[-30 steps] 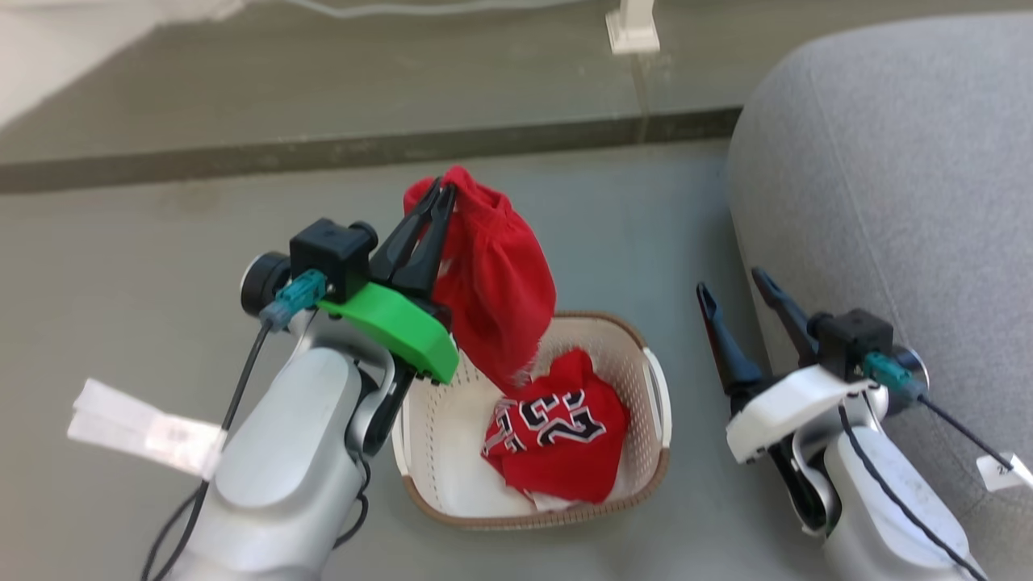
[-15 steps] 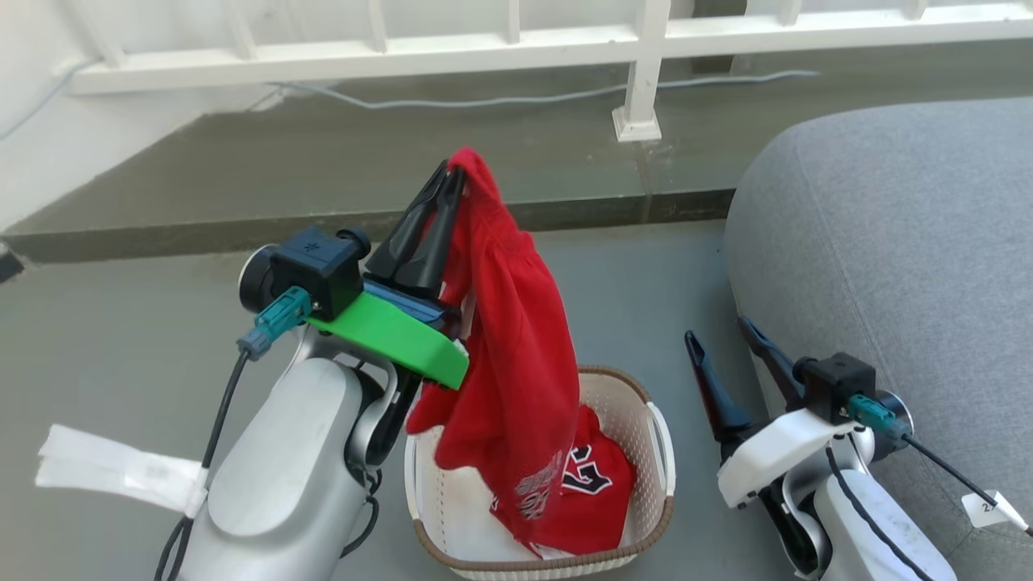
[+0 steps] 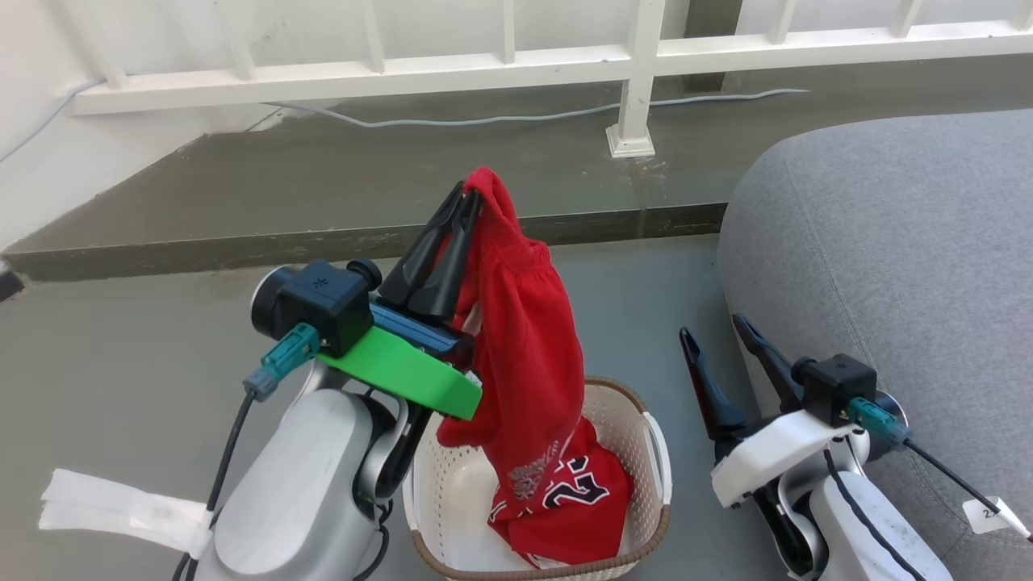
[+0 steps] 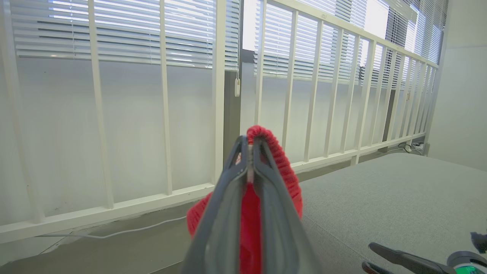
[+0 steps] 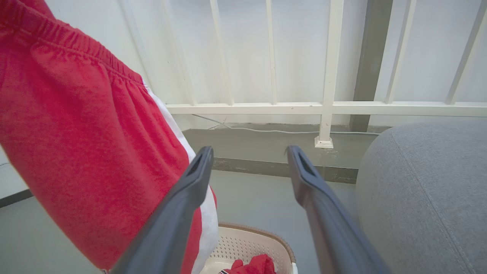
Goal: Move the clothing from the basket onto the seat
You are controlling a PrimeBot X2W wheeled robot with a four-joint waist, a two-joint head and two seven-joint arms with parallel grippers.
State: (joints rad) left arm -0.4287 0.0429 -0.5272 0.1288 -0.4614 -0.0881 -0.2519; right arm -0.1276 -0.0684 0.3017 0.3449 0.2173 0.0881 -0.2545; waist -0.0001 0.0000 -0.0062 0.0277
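My left gripper [image 3: 470,196] is shut on the waistband of red shorts [image 3: 529,355], which hang from it above the basket [image 3: 658,460]. The same pinched red waistband [image 4: 274,152] shows between the left gripper's [image 4: 249,142] fingers in the left wrist view. A second red garment [image 3: 581,504] with white and black lettering lies in the cream basket; the shorts' hem hangs in front of it. My right gripper [image 3: 714,335] stands open and empty between the basket and the grey seat [image 3: 888,242]. In the right wrist view the hanging shorts [image 5: 76,152] are left of the right gripper [image 5: 249,152], the seat [image 5: 426,190] to its right.
A white railing [image 3: 637,73] and a raised dark step [image 3: 323,234] run across the back, with a cable [image 3: 500,119] along the floor. A white paper tag [image 3: 121,504] hangs from my left forearm. Grey floor surrounds the basket.
The head camera has tilted up, bringing the railing into view. My left gripper has lifted the shorts, which now hang stretched out instead of bunched. The right gripper stays open.
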